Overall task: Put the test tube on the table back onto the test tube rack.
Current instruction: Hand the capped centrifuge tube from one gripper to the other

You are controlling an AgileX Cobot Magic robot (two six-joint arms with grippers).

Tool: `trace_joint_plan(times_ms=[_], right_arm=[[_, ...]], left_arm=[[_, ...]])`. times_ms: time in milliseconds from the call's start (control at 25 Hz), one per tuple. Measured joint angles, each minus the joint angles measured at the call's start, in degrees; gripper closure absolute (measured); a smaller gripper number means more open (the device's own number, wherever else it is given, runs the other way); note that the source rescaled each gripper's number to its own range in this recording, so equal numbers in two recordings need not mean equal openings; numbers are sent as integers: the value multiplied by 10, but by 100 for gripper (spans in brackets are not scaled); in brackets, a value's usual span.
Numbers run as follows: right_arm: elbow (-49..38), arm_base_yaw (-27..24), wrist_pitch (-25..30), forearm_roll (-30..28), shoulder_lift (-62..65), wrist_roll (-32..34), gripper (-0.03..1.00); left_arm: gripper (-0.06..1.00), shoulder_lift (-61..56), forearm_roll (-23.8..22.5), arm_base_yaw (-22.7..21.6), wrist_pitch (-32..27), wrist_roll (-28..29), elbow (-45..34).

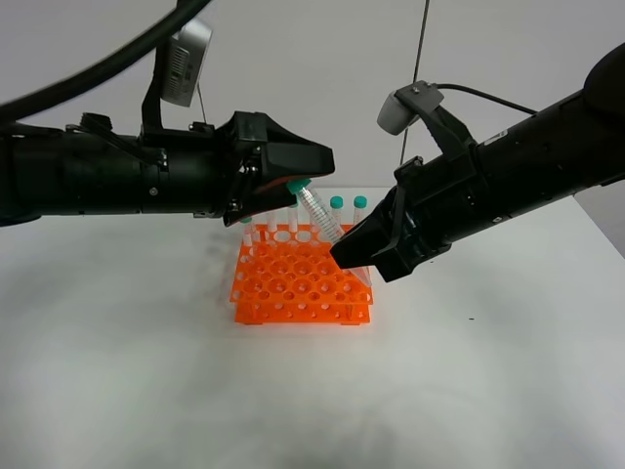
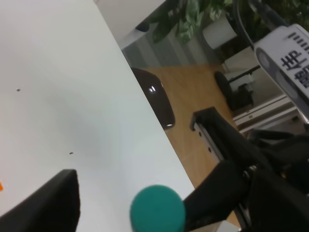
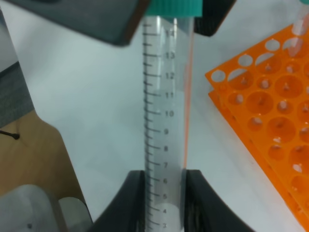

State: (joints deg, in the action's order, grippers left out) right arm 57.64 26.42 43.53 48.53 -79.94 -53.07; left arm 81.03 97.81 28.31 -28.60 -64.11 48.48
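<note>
The test tube point(image 1: 320, 217), clear with a teal cap, hangs tilted above the back of the orange test tube rack point(image 1: 293, 283). My right gripper point(image 1: 356, 256) is shut on its lower end; the right wrist view shows both fingers clamping the graduated tube point(image 3: 166, 96). My left gripper point(image 1: 298, 181) is at the cap end with its jaws on either side of the teal cap point(image 2: 157, 210). A gap shows between one finger point(image 2: 48, 203) and the cap, so it looks open. The rack stands on the white table point(image 1: 146, 371).
Several other teal-capped tubes point(image 1: 349, 207) stand upright in the rack's back row, partly hidden by the arms. The front rows of holes point(image 3: 270, 106) are empty. The table's edge and a wooden floor point(image 2: 193, 96) show past the left gripper.
</note>
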Motion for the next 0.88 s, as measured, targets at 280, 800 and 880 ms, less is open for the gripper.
trace_joint_plan(times_ms=[280, 800, 880], right_arm=[[0, 0, 0, 0, 0, 0, 94], [0, 0, -8, 10, 0, 0, 94], [0, 0, -8, 10, 0, 0, 94]], left_arm=[[37, 0, 1, 0, -1, 0, 0], [51, 0, 1, 0, -12, 0, 0], [60, 0, 1, 0, -12, 0, 0]])
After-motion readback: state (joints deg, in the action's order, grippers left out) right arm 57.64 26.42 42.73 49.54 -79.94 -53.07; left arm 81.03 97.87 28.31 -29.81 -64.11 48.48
